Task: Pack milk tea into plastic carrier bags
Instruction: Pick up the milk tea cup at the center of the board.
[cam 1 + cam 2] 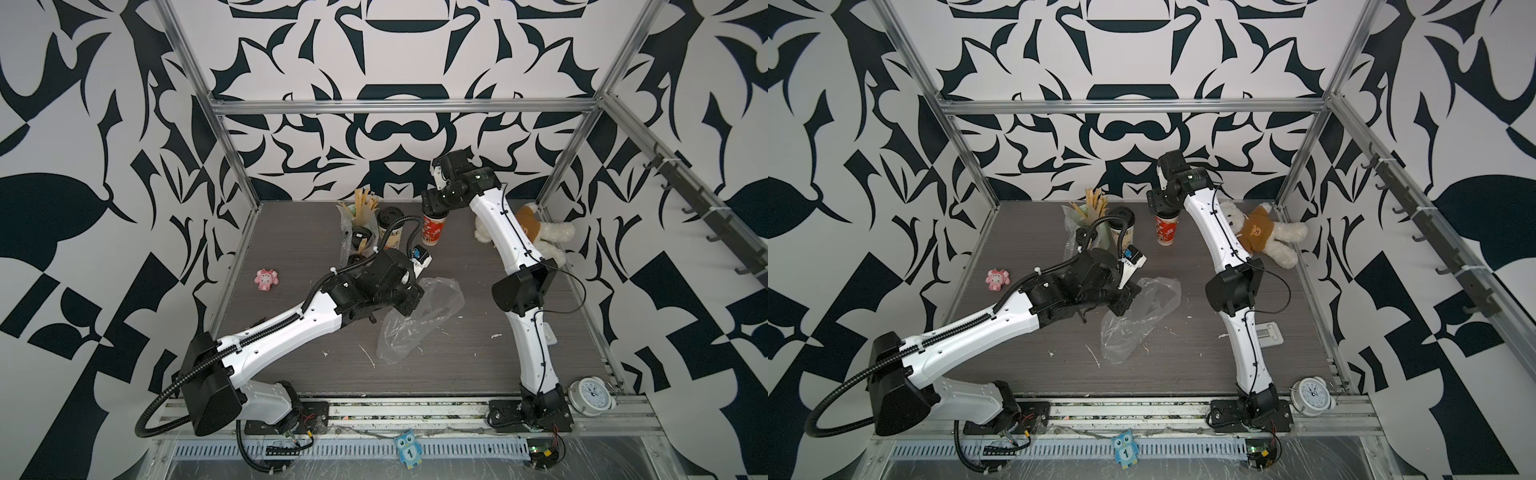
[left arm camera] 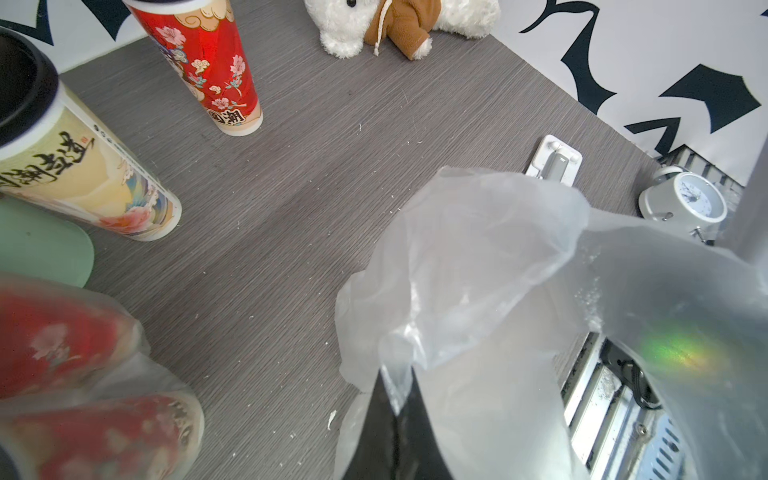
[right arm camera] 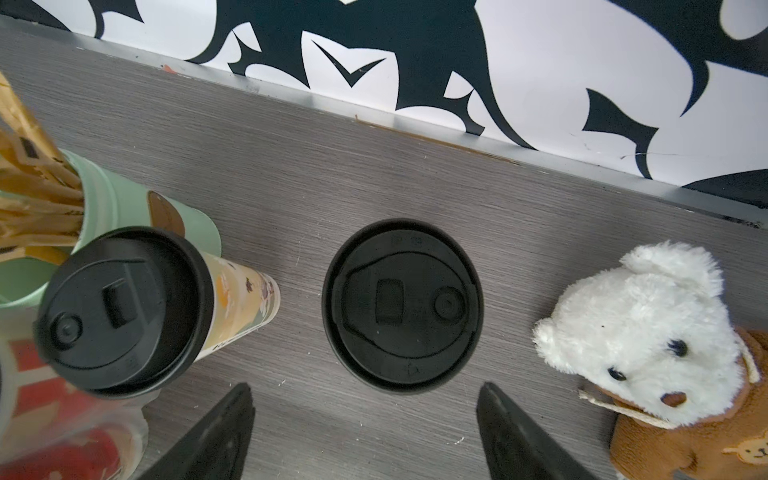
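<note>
1 red cup (image 1: 433,231) beneath right hand (image 3: 365,388)

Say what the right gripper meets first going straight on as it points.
Most likely the black lid of the red cup, centred below the right gripper, whose jaws stand open; depth is unclear.

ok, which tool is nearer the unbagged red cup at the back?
Right. The right tool is open just above the red cup; the left tool is well forward of it, shut on the bag.
</note>
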Available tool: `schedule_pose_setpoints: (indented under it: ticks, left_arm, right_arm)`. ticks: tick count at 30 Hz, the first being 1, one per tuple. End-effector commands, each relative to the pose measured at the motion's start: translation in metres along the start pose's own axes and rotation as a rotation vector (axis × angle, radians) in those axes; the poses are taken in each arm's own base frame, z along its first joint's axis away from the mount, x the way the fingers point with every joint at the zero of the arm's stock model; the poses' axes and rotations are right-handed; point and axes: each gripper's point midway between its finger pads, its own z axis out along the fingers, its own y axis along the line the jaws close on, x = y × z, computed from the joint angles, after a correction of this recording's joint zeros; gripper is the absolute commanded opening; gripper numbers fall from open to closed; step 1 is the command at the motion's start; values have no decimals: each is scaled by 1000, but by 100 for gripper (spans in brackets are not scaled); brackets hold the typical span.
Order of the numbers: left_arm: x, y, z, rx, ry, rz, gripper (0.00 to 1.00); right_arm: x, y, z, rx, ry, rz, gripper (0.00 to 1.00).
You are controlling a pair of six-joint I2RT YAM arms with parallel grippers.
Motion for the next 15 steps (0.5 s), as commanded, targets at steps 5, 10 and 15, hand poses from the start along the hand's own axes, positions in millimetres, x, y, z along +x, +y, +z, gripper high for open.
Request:
schedule_pose_setpoints:
  ticks: [5, 10, 15]
  left_arm:
    - [4, -6, 3, 32, -3, 8, 0]
    - [5, -6, 4, 34, 0, 4, 0]
    - [5, -7, 5, 38, 2, 0, 0]
  right_arm:
    - [-27, -5, 3, 69, -111, 1, 87]
    - [-30, -8, 6, 91, -125, 7, 87]
    - [-32, -8, 5, 94, -136, 12, 87]
